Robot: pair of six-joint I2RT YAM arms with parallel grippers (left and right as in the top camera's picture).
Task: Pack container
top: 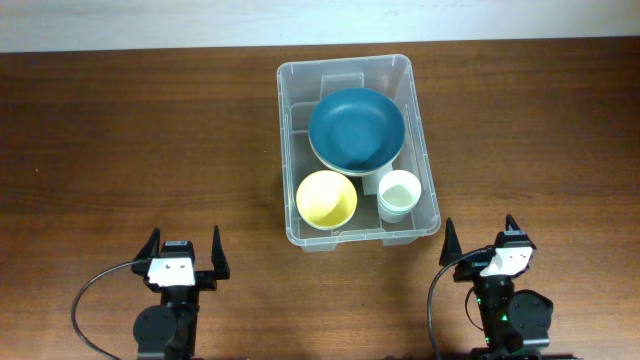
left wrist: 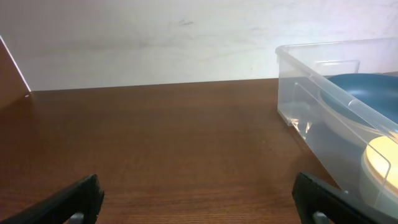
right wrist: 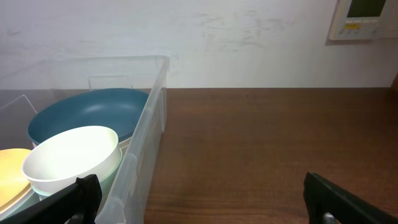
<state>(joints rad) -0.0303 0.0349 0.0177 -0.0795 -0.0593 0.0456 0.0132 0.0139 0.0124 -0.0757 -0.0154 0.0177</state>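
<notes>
Container (top: 345,62) beyond, between left and right spread jaws, untouched.

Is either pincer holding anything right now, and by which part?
Nothing is held. The left pincer and right pincer are both open and empty, clear of the container.

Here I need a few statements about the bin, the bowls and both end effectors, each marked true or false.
The blue bowl lies inside the container. True.
The yellow bowl stands outside the container. False: it is inside, beside the white bowl.
The left end effector is open and empty. True.
The right end effector grips the white bowl. False: it is open, apart from the container.
</notes>
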